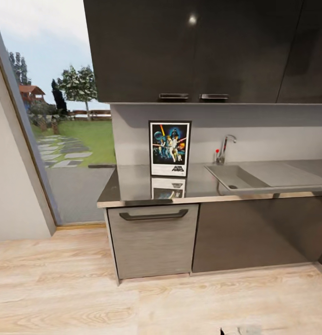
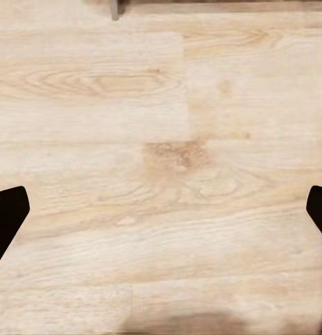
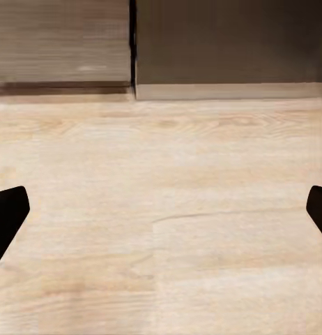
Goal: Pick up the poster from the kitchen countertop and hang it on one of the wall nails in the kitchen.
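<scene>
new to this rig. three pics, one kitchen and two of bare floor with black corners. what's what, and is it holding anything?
It is a simulated wheeled robot with two arms, each ending in a two-finger gripper, driven remotely by a person.

The kitchen picture comes from the head camera. It shows the poster standing upright at the back of the glossy kitchen countertop, with its dimmer mirror image in the slab below. A sink with a tap lies to its right, and dark wall cabinets hang above.

The other two come from cameras near each gripper, both aimed down at the wooden floor. The black corners are the fingertips of the left gripper and of the right gripper. Both are spread wide with just floor between them, so nothing is held.

I cannot make out any wall nail here.
</scene>
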